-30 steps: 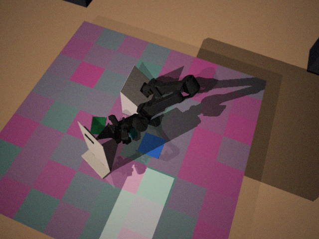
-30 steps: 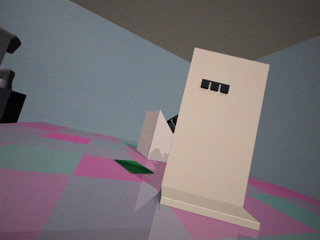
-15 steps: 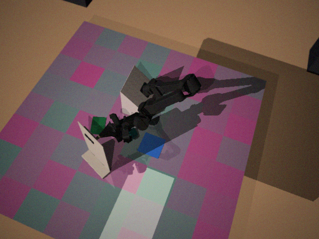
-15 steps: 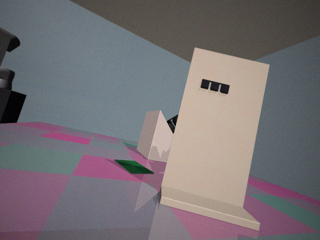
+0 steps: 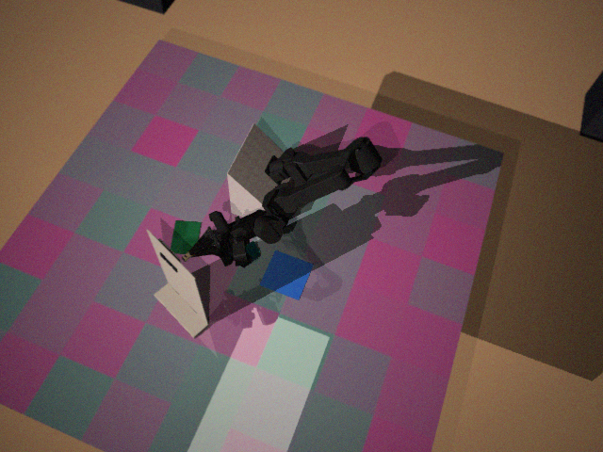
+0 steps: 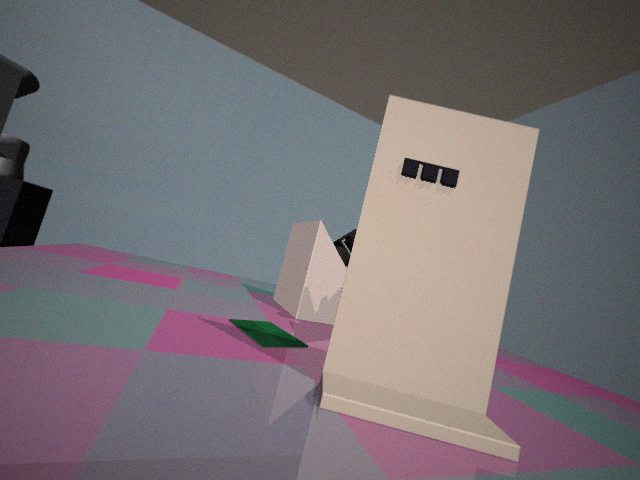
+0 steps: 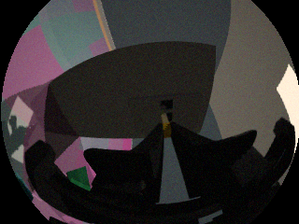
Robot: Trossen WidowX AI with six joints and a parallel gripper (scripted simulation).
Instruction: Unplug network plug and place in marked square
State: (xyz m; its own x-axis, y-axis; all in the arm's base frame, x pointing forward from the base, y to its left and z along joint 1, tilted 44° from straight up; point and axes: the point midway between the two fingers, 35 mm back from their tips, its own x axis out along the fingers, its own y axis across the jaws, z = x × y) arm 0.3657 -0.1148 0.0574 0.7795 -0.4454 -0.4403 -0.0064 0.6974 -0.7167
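My gripper (image 5: 189, 254) (image 7: 166, 126) is shut on the small plug (image 5: 185, 256) (image 7: 166, 127), whose yellowish body shows between the fingertips. The upright panel (image 5: 187, 282) (image 6: 423, 284) (image 7: 103, 93) stands right in front of the fingertips. In the wrist view a dark socket opening (image 7: 166, 104) shows in the panel just above the plug. The plug's body is in front of the panel; whether its front end is still inside the opening I cannot tell. A green square (image 5: 185, 234) (image 6: 266, 333) (image 7: 78, 177) and a blue square (image 5: 287, 272) lie on the table. The gripper is hidden in the exterior view.
A pale slanted block (image 5: 251, 160) (image 6: 310, 268) stands beside the arm. A dark teal cube (image 5: 252, 250) lies under the wrist. Three dark blocks (image 6: 429, 172) sit on the panel's far face, and its foot (image 5: 180, 309) (image 6: 413, 408) reaches out on that side.
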